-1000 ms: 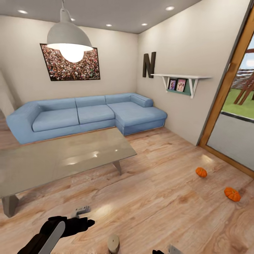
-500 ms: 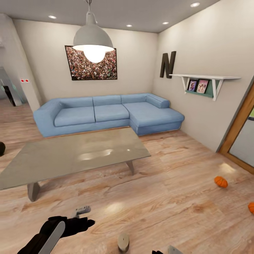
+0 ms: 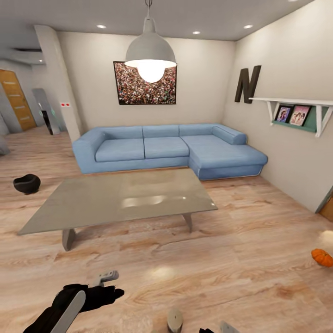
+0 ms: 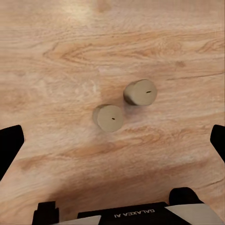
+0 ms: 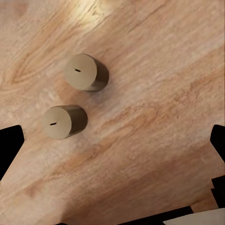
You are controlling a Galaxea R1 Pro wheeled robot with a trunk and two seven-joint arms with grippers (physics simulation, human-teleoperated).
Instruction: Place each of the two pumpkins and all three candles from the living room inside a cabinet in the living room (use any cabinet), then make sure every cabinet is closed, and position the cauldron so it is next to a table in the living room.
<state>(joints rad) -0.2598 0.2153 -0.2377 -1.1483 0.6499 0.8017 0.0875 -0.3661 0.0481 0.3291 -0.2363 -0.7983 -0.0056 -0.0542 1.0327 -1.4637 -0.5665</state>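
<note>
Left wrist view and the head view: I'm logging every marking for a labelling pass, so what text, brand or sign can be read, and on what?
"GALAXEA AI", upside down in the left wrist view, on the wrist housing.
"N", a big dark letter on the wall.
Two small red marks on the pillar: too small to read.
Framed pictures on the shelf: no text legible.

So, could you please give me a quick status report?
Both claws open, empty. Two candles upright on floor below. One pumpkin far right, cauldron beyond the table. Nothing in the way.
</note>
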